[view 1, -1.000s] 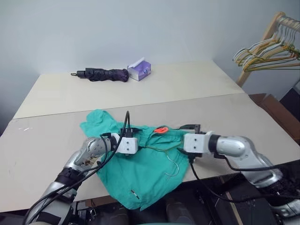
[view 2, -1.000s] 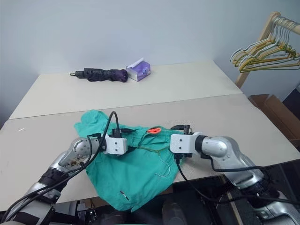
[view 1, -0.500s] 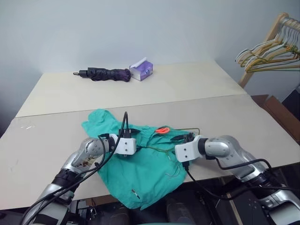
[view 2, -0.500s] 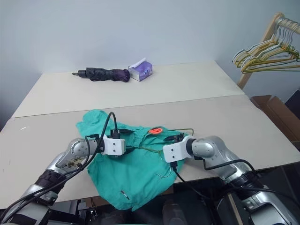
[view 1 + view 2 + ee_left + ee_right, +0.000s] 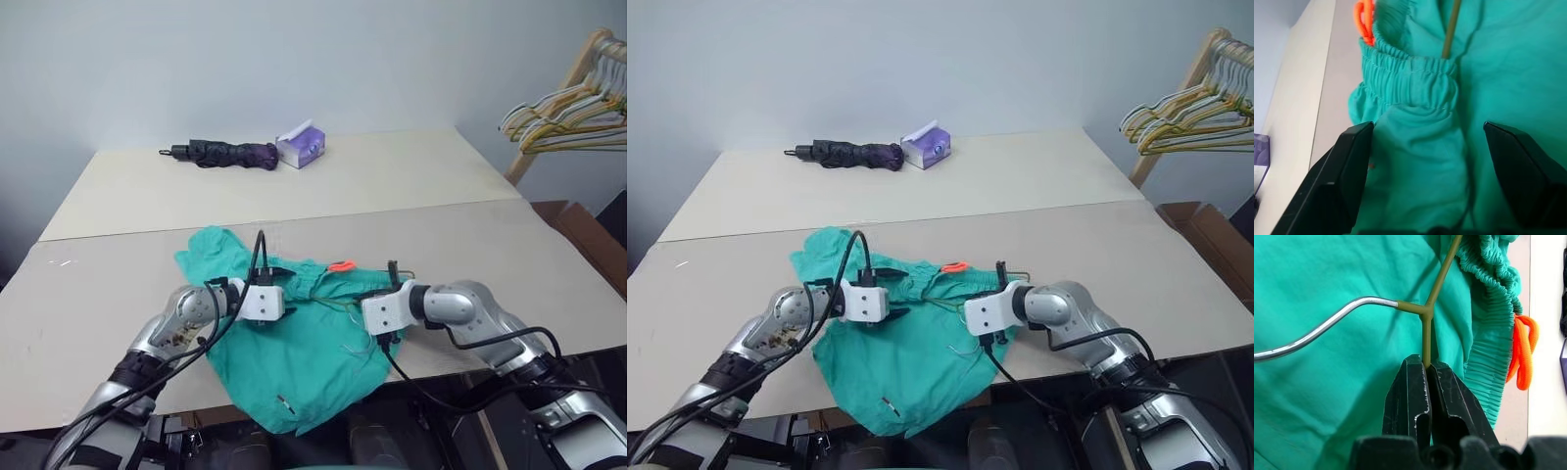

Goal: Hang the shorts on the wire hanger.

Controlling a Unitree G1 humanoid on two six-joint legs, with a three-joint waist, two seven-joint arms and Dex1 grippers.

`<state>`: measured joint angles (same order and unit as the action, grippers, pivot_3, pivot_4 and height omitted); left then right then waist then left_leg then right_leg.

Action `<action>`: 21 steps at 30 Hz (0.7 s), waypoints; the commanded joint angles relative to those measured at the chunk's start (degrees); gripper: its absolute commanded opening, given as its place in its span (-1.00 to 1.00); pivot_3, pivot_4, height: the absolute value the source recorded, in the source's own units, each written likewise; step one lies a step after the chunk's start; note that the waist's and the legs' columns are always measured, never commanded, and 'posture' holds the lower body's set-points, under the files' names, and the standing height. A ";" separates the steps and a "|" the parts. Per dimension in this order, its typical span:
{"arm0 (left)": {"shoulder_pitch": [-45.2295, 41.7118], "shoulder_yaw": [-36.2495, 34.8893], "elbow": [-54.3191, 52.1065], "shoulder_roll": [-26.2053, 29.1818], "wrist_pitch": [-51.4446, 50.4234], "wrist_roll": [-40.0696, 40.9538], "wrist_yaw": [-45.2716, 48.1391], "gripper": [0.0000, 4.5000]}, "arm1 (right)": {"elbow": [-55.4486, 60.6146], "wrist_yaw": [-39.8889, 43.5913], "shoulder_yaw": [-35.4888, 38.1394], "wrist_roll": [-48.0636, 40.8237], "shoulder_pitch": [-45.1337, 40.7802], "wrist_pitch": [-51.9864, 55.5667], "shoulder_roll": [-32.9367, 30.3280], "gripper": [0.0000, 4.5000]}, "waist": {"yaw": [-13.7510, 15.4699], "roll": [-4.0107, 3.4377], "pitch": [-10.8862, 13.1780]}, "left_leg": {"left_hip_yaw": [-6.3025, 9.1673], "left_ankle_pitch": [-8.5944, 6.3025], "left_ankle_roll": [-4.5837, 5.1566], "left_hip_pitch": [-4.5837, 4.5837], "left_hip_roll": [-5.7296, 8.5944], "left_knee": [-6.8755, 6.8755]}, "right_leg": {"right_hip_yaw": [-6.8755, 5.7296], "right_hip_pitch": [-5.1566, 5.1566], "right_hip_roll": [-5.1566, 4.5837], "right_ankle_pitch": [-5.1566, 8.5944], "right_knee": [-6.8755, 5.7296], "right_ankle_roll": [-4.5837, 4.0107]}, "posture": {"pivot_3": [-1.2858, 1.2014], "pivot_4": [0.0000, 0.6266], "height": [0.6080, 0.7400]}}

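Left eye view, arms: both reach forward and inward over the near worktop (image 5: 88, 323), wrists angled toward each other, meeting over the shorts (image 5: 294, 367).
Left eye view, shorts: one teal pair, spread on the near edge of the worktop, lower part hanging off the front; small orange tag (image 5: 340, 265) at the waistband.
Left eye view, left tool (image 5: 299, 294): resting on the shorts' upper left area, pointing toward the right arm.
Left eye view, right tool (image 5: 364, 297): low over the shorts' right side, beside the waistband.
Left eye view, wire hanger (image 5: 392, 269): one thin olive wire, hard to trace here; seemingly partly tucked in the cloth, a short bend poking out near the right wrist.
Left eye view, surroundings: one folded dark umbrella (image 5: 223, 154) and one purple tissue box (image 5: 301, 146) at the far side of the worktop, touching or nearly so, well apart from the shorts; a bunch of yellow and grey hangers (image 5: 568, 122) on a wooden rack (image 5: 568, 88) off to the right.
Left wrist view, left tool: fingers (image 5: 1347, 171) spread wide, released, straddling a fold of teal cloth; gathered waistband (image 5: 1410, 81) ahead, with the olive wire running under it.
Right wrist view, right tool (image 5: 1426, 377): clenched on the wire hanger's olive stem just below its fork; silver hook (image 5: 1317, 330) curving away over the cloth; waistband and orange tag to one side.
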<state>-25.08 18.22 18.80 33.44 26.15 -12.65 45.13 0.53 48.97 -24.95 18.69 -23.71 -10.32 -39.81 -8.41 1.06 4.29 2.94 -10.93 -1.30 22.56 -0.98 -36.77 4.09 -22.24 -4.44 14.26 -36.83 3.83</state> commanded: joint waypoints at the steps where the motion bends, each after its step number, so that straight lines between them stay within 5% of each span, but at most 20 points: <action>1: -4.33 -3.16 -1.04 0.07 -0.62 9.24 6.23 0.73 | 1.81 4.65 3.68 -6.80 -1.71 1.33 -0.31 -0.99 | 0.01 0.00 0.00 | 0.00 0.00 0.00 0.01 0.00 0.00 | 0.00 0.00 0.00 0.00 0.01 0.00 | -0.06 -0.88 1.00; 11: -17.37 -3.01 8.12 2.50 -0.50 20.77 31.24 0.73 | 5.40 25.96 7.87 -28.60 -9.75 22.50 -2.22 -0.99 | -0.40 0.00 0.00 | 0.02 0.00 0.00 0.03 0.00 0.00 | -0.01 0.00 0.01 0.00 0.01 0.00 | -0.05 -0.99 1.00; 21: -22.52 -1.79 13.07 -1.26 3.16 19.70 40.00 0.73 | 2.46 32.91 8.04 -33.12 -16.48 29.51 -3.11 -0.99 | -0.32 0.01 -0.01 | 0.03 0.00 0.00 0.11 0.00 -0.01 | -0.05 -0.06 0.00 0.00 0.02 0.01 | -0.05 -1.00 1.00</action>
<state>-45.69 16.60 32.00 32.28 27.82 6.89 84.40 2.48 80.99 -18.65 -12.72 -38.54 18.72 -42.35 -8.73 1.07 4.28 2.97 -10.92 -1.30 22.70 -0.97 -36.78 4.05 -22.33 -4.44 14.25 -36.82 3.84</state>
